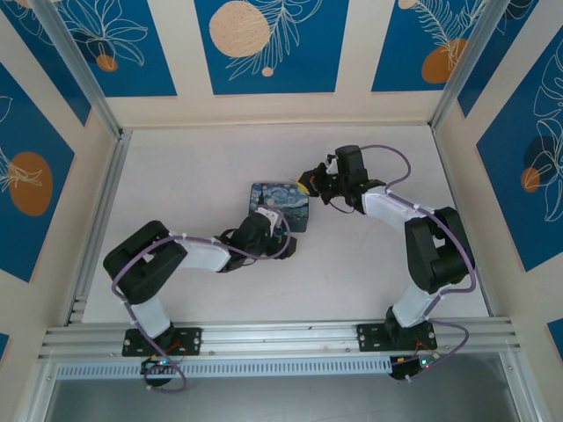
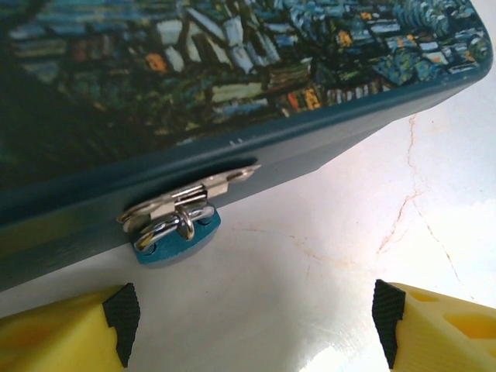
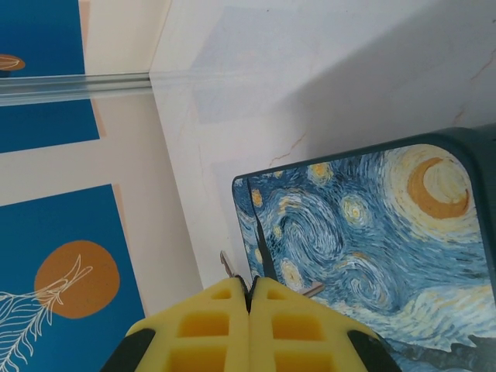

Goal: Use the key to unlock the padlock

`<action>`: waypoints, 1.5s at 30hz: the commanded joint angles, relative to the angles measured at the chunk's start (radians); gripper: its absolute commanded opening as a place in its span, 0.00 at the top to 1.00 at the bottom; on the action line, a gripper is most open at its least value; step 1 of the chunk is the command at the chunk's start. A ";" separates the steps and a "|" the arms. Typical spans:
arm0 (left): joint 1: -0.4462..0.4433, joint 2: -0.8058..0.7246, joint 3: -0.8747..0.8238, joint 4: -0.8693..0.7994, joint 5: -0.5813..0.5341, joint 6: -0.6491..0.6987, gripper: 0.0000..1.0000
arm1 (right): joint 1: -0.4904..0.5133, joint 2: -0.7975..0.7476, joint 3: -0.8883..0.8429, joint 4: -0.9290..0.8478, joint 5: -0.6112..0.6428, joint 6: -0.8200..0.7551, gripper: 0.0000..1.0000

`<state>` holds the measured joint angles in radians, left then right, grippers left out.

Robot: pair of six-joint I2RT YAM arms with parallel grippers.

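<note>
Left gripper (image 2: 256, 314) wide, padlock (image 2: 177, 237) just ahead; right gripper (image 3: 249, 291) pinches key (image 3: 226, 264) (barely protruding), which could twist on insertion.

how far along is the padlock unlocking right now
Done: the right gripper is shut on the key, close by the box. In hand: the left gripper is open, facing the padlock, which hangs from the hasp untouched. Left: steady the padlock, get the key into it and turn; its shackle is looped through the hasp, so nothing looks unlocked yet.
</note>
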<state>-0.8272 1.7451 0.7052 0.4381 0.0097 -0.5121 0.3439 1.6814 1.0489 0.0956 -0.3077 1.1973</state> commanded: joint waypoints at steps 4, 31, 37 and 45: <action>-0.009 0.072 0.028 0.025 -0.013 0.024 0.19 | 0.003 0.018 -0.027 0.027 -0.007 0.017 1.00; -0.020 0.080 0.067 0.124 0.027 0.005 0.19 | 0.003 0.041 -0.075 0.044 0.013 0.036 1.00; -0.019 0.073 0.082 0.207 0.116 -0.069 0.19 | 0.003 0.041 -0.079 0.037 0.027 0.030 1.00; -0.015 0.107 0.053 0.317 0.086 -0.184 0.18 | 0.005 0.045 -0.092 0.041 0.035 0.033 1.00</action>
<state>-0.8387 1.8236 0.7601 0.6697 0.0864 -0.6380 0.3447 1.7119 0.9756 0.1429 -0.2832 1.2304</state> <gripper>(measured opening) 0.818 0.054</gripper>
